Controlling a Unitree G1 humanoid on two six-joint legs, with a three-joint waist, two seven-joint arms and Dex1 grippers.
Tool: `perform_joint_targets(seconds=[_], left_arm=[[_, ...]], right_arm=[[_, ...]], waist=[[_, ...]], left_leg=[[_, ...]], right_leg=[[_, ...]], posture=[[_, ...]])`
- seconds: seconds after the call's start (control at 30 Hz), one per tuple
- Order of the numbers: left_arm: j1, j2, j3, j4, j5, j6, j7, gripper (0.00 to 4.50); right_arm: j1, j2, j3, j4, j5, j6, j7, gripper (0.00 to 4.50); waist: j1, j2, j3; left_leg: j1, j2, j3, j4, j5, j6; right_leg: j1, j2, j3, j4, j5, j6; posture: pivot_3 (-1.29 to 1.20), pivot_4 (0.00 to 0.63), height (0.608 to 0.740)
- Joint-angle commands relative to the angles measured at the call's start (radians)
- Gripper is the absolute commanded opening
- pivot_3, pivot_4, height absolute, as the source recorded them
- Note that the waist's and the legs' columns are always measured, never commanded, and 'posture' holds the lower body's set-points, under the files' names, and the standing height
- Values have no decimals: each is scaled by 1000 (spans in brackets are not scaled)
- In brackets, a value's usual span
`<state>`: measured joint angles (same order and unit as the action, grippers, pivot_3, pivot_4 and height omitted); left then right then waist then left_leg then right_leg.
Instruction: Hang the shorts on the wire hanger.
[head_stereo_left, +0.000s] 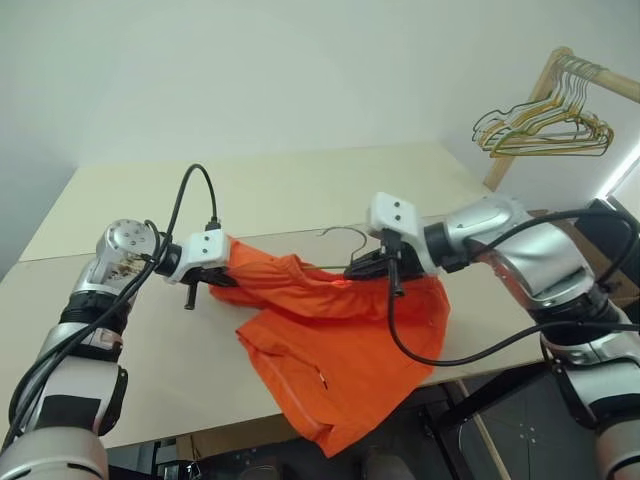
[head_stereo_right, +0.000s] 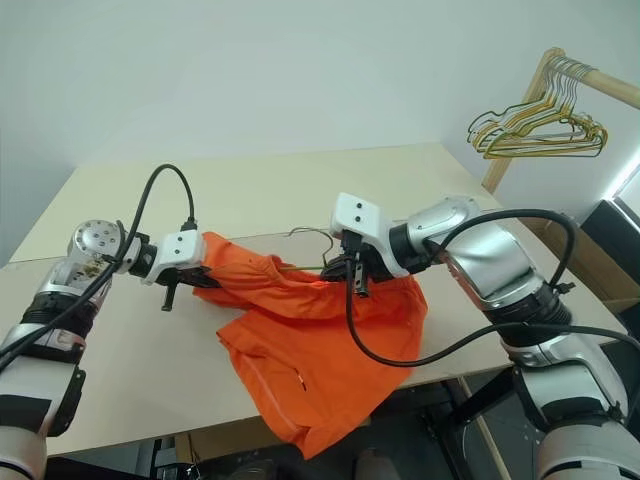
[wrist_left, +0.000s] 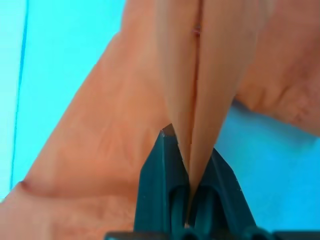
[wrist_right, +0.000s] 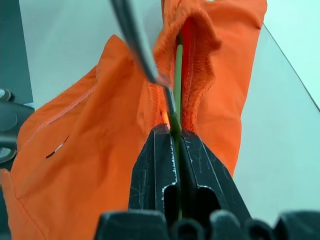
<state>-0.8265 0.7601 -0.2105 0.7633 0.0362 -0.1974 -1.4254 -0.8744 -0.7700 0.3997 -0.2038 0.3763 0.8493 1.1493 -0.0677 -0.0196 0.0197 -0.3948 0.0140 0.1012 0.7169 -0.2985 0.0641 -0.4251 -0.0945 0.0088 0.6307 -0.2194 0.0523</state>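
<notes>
Presently pinching shorts (head_stereo_left: 330, 340) with left gripper (head_stereo_left: 222, 272); right gripper (wrist_right: 172, 137) clamped on wire hanger (head_stereo_left: 345, 235) threaded through waistband, above table (head_stereo_left: 300, 190).

The right gripper (wrist_right: 172, 131) is seen with its two black jaws pressed together on a thin wire of the wire hanger (wrist_right: 177, 75), which runs straight out from between them. The bright orange shorts (wrist_right: 100, 140) are draped about that wire, their gathered waistband folded over it just beyond the jaws. A second, greyer length of wire is crossed over the fabric at a slant. The pale table (wrist_right: 280, 150) is seen beneath, one edge of it beside the shorts.
</notes>
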Motion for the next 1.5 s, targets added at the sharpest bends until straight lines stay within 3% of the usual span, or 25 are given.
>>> perform_joint_targets(seconds=[0.03, 0.43, 0.47, 0.57, 0.77, 0.9, 0.93, 1.17, 1.4, 1.5], left_arm=[[-15, 35, 39, -1, -16, -6, 3, 53], [46, 23, 41, -91, -43, 12, -26, 53], [43, 19, 43, -101, -54, 17, -35, 472], [29, 18, 56, -130, -93, 37, -71, 1125], [-1, 51, 85, -189, -169, 67, -169, 3108], [-15, 23, 97, -257, -207, 101, -166, 4333], [-22, 11, 93, -268, -208, 104, -161, 4468], [-88, -86, 52, -274, -198, 130, -153, 4468], [-131, -137, 13, -220, -177, 126, -180, 4468], [-144, -144, -2, -206, -169, 115, -188, 3920]], right_arm=[[4, -30, -51, -26, -3, -20, 16, 0], [-22, -5, -70, -16, 8, 0, 8, 0], [-25, 0, -71, -15, 10, 3, 6, 0], [-35, 9, -75, -11, 15, 10, 4, 0], [-59, 13, -89, 9, 32, 21, 13, 0], [-89, 20, -90, 33, 39, 22, 27, 0], [-103, 23, -91, 44, 42, 23, 33, 0], [-211, 42, -99, 108, 70, 41, 85, 0], [-227, 53, -86, 115, 60, 36, 94, 0], [-226, 53, -80, 114, 55, 36, 94, 0]], waist=[[0, 0, 0], [3, 0, 0], [3, 0, 0], [2, 0, 0], [0, 0, 0], [1, 0, 0], [3, 0, 0], [4, 0, 0], [-3, 0, 0], [-3, 0, 0]], left_leg=[[0, 0, 0, 0, 0, 1], [0, 0, 0, 0, 0, 0], [0, 0, 0, 0, 0, -1], [0, 0, 0, 0, 0, -1], [0, 0, 0, 0, 1, -1], [0, 0, 0, 0, 1, -1], [0, 0, 0, 0, 1, -1], [0, 0, 0, 0, 1, -1], [0, 0, 0, 0, 1, -1], [0, 0, 0, 0, 1, -1]], right_leg=[[0, 0, 0, 0, 0, 0], [0, 0, 0, 0, 0, 0], [0, 0, 0, 0, 0, 0], [0, 0, 0, 0, 0, 0], [0, 0, 0, 0, 0, 0], [0, 0, 0, 0, 0, 0], [0, 0, 0, 0, 0, 0], [0, 0, 0, 0, 0, 0], [0, 0, 1, 0, 0, 0], [0, 0, 1, 0, 0, 0]], posture=[[-52, 0, 740], [-55, 0, 740], [-55, 0, 740], [-55, 0, 740], [-48, 0, 740], [-45, 0, 740], [-44, 0, 740], [-51, 0, 740], [-64, 0, 740], [-69, 0, 740]])
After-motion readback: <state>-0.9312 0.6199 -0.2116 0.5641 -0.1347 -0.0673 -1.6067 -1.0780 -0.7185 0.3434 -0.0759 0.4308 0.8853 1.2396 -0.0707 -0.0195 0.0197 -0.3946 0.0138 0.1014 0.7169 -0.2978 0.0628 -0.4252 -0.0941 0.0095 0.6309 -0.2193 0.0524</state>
